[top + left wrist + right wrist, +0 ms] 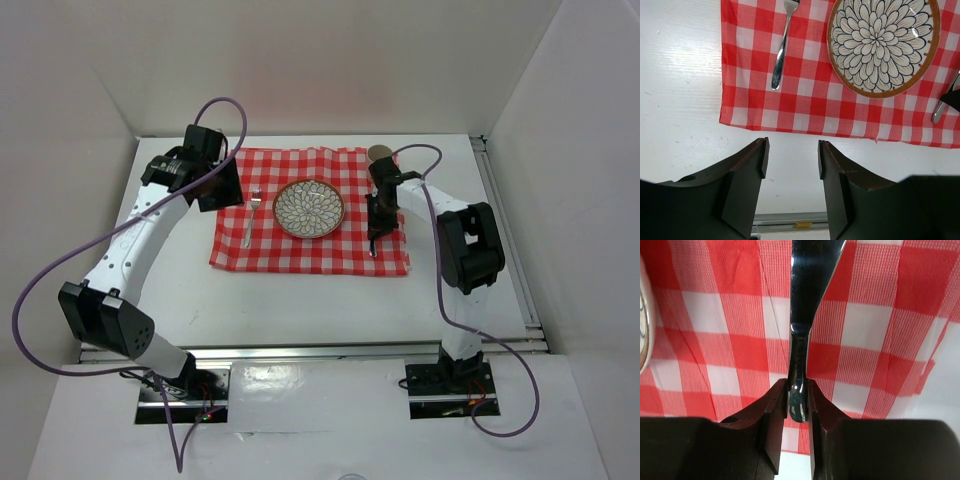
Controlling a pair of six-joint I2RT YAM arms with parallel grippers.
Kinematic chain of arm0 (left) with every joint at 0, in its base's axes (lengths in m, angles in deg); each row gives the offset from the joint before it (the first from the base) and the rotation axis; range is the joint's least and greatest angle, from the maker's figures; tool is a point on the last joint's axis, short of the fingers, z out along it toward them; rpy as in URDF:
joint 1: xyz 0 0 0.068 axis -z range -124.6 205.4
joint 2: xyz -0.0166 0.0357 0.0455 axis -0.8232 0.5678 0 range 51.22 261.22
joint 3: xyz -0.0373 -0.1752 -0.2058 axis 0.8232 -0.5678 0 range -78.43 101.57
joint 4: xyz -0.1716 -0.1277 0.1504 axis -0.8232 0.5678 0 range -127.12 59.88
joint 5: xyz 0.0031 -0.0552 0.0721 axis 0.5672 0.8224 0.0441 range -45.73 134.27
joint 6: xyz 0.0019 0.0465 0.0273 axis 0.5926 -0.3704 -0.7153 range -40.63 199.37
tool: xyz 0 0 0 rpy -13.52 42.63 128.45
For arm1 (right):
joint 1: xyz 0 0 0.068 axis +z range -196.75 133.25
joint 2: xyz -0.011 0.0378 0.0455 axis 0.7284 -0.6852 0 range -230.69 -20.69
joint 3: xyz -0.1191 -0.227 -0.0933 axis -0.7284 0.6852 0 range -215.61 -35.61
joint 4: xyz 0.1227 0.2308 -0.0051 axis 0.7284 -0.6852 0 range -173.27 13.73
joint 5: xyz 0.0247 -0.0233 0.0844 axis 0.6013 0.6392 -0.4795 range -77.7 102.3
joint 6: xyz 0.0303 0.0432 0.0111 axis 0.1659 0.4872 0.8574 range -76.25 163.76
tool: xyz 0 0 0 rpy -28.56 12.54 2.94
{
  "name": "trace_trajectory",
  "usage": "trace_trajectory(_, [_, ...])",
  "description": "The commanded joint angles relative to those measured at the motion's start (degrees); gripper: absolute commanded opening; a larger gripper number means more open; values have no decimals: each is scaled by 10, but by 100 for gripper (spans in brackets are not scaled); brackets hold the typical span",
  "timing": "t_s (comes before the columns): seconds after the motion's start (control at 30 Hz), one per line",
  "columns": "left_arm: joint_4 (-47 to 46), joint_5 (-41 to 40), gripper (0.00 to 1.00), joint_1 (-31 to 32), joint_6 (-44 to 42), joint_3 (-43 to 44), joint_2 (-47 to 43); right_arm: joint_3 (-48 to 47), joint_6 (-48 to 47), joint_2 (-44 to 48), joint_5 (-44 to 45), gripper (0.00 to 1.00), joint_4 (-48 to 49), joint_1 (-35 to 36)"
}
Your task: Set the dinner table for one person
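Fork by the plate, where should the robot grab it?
Grab the fork by the middle of its thin handle, coming straight down and pinching across its width. It lies flat on the cloth, so nothing slides under it, and the plate sits apart from it.

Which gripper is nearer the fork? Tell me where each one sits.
Left. The left gripper hovers open by the cloth edge nearest the fork; the right gripper, shut on a metal utensil, is across the plate.
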Motion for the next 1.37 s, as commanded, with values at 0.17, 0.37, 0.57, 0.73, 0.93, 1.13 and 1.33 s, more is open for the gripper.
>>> trace_trajectory(0.17, [2, -10, 61, -2, -8, 0, -23, -9, 13, -1, 31, 7, 61, -2])
trace_trajectory(0.37, [8, -10, 61, -2, -15, 0, -23, -20, 27, -1, 39, 36, 61, -2])
trace_trajectory(0.57, [29, -19, 61, -2, -26, 32, -18, -30, 40, 44, 54, 65, 44, 3])
trace_trajectory(0.73, [49, -46, 61, -8, -31, 90, -13, 13, 65, 154, 100, 95, 34, 3])
trace_trajectory(0.93, [35, -21, 61, -8, -11, 101, -38, 81, 105, 300, 125, 100, -19, -75])
trace_trajectory(1.13, [-17, -15, 61, -8, 2, 74, -81, 134, 129, 389, 132, 100, -67, -157])
trace_trajectory(1.33, [-40, -3, 61, -8, 14, 36, -100, 160, 134, 447, 151, 100, -61, -168])
